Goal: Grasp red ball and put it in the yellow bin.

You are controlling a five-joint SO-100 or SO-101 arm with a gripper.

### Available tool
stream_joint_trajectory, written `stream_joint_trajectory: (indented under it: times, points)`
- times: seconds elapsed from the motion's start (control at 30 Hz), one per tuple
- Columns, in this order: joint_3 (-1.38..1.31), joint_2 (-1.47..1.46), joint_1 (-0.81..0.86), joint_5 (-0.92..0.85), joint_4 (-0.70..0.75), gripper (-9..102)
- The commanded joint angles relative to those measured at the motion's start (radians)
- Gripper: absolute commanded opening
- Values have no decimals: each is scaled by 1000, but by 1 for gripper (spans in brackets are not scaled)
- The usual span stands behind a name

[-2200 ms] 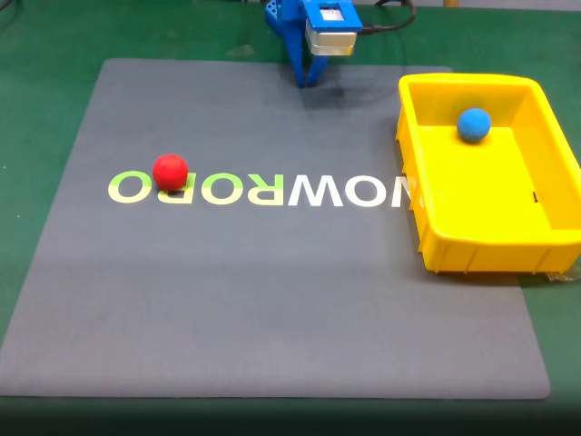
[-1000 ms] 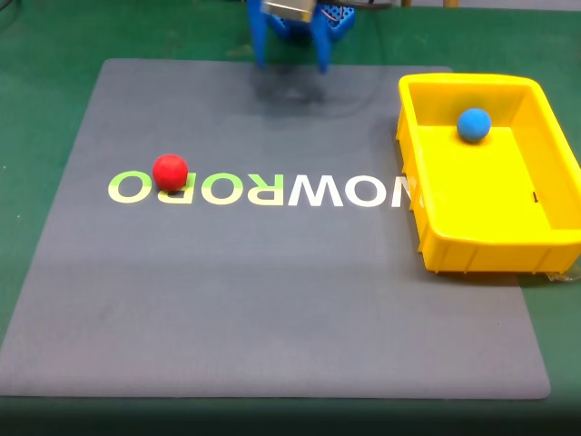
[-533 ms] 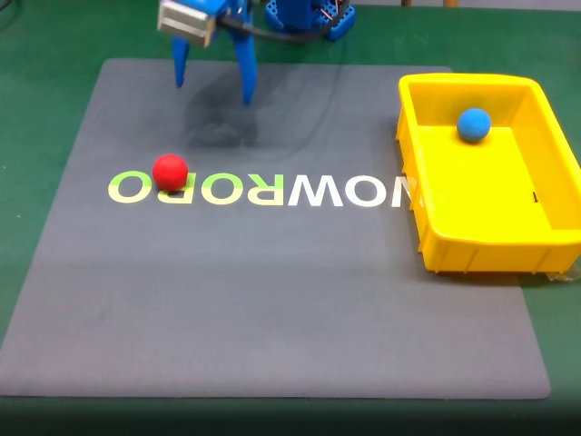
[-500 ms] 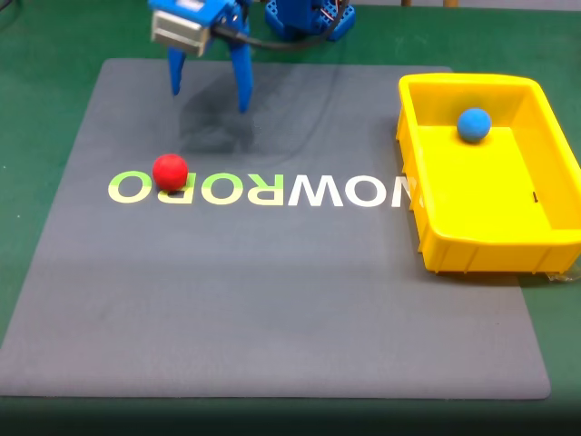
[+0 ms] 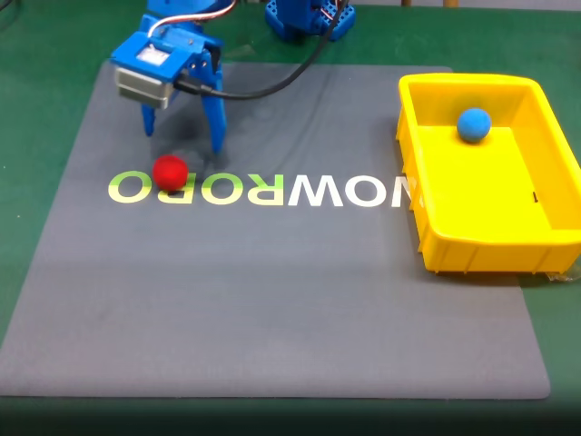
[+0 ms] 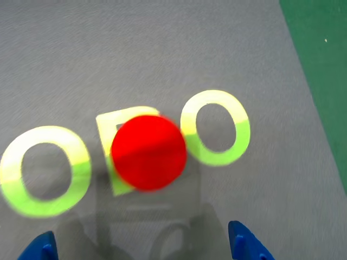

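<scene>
Robotics lab bench: green table [image 5: 36, 54], grey branded mat [image 5: 272, 300] (lettering mirrored), blue 3D-printed arm base [image 5: 304, 18], yellow bin [image 5: 545, 236].

Fixed view: ball [image 5: 170, 172] sits on the mat [image 5: 272, 300] at left, over the printed lettering [image 5: 259, 190], with the gripper [image 5: 182, 141] just behind it, jaws spread. Bin [image 5: 545, 232] at right edge of mat, second ball [image 5: 473, 124] inside near its back wall.

Red ball [image 5: 170, 172], blue end effector [image 5: 181, 143], yellow bin [image 5: 490, 245], blue ball [image 5: 473, 124], grey mat [image 5: 272, 309] with green-white lettering.
</scene>
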Motion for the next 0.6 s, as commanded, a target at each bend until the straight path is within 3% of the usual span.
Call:
stream_joint_trajectory:
  times: [0.0,0.57]
  points:
    - [-118,-31,23,9,-31,36]
    - [-328,-239,-5,60,-31,35]
